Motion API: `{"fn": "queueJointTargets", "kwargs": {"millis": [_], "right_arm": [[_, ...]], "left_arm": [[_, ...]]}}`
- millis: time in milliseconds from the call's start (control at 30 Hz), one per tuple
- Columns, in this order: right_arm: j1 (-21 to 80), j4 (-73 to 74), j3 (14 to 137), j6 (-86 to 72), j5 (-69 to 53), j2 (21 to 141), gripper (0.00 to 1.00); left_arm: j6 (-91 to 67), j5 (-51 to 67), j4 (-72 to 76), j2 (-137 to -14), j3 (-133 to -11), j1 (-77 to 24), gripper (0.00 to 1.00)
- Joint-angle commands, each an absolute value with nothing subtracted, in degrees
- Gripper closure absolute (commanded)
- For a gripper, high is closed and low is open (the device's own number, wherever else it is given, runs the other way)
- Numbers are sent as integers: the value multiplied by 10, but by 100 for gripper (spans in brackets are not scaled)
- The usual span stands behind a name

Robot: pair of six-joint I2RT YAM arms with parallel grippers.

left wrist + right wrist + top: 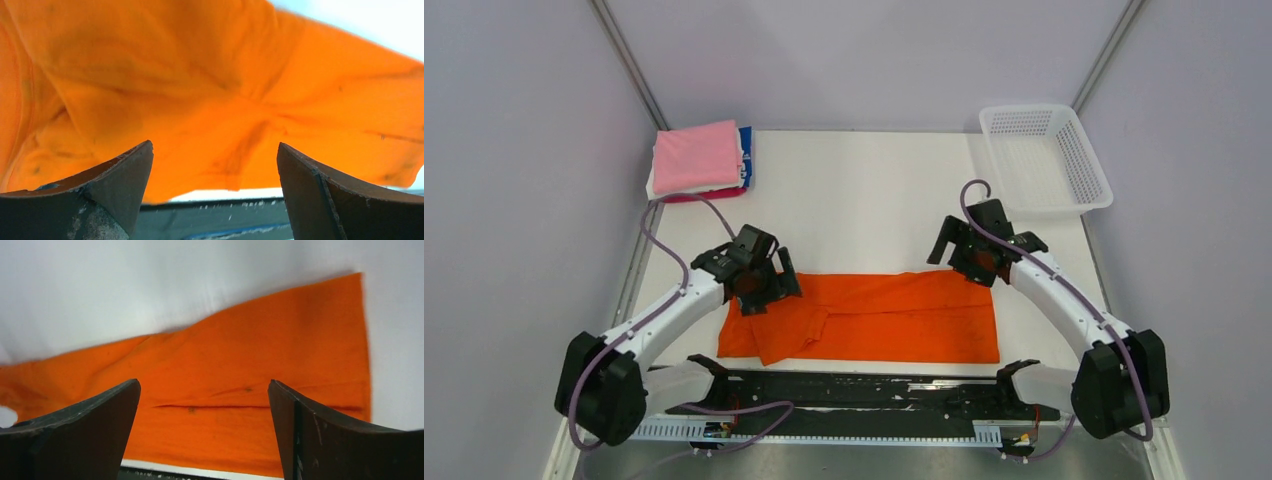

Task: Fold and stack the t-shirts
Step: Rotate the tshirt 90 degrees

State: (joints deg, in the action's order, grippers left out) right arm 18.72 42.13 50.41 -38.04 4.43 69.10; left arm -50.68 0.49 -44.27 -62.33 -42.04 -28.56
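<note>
The orange t-shirt [874,318] lies folded into a long band across the near middle of the table. It fills the left wrist view [200,90] and crosses the right wrist view [240,385]. My left gripper [769,285] hovers over the band's left end, open and empty [215,165]. My right gripper [969,262] hovers over the band's far right edge, open and empty [205,405]. A stack of folded shirts, with the pink one [696,156] on top and blue [746,150], white and red edges below, sits at the far left corner.
A white plastic mesh basket [1044,160] stands at the far right corner. A black rail [864,390] runs along the table's near edge between the arm bases. Grey walls close in the table on three sides.
</note>
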Motion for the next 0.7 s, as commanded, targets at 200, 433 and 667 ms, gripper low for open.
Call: {"fn": "queueJointTargets", "kwargs": {"millis": [200,433,667], "right_arm": [[190,250,467,-326,-165,824,0],[192,244,411,-304,-222,846,0],[269,256,364,-293,-310,815,0]], "left_arm": [[-487,2,-226,-864,-459,-188,0],[-434,-24,-248,-1121,-695,-178,0],[-452,114,-283,-1402,-1121,-195,0]]}}
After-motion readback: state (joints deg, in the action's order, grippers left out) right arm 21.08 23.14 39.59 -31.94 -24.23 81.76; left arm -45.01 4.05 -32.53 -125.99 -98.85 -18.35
